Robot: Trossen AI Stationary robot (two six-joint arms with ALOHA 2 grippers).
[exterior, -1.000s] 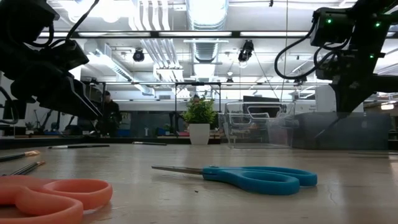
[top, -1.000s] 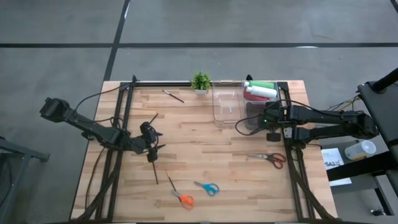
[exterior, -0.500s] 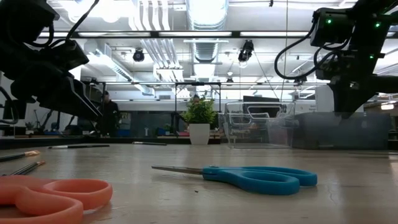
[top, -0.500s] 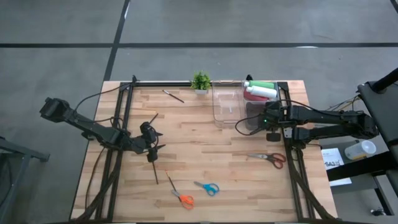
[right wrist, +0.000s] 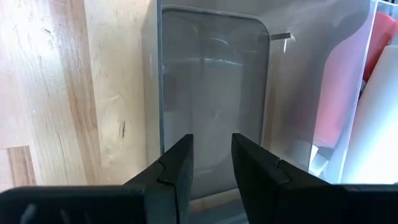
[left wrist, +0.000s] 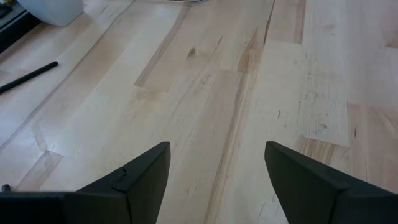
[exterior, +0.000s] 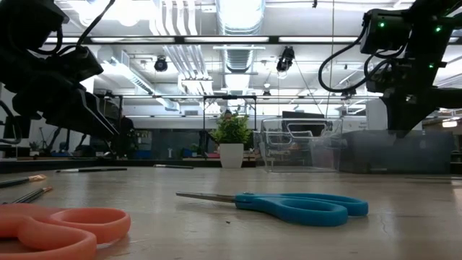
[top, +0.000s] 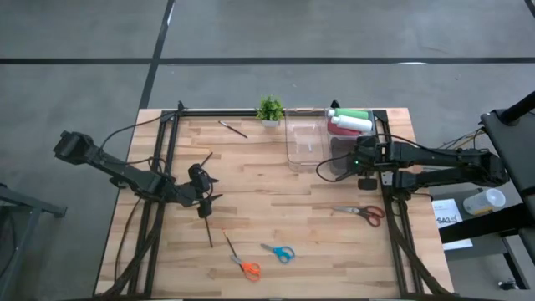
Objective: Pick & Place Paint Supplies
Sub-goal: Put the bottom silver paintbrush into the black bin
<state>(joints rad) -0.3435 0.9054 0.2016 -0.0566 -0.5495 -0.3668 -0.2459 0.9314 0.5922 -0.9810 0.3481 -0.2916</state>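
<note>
Beside plant, bottles (top: 349,119) lie crosswise

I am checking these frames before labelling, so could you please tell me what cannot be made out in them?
- Bottles, high view: too small to count; right wrist view shows them only blurred through the clear bin.
- Thin brushes, high view: tips too small to tell.
- Orange scissors, low view: cut off by the picture's edge.
- Right gripper: nothing shows between its slightly parted fingers.
- Left gripper: open over bare table.
</note>
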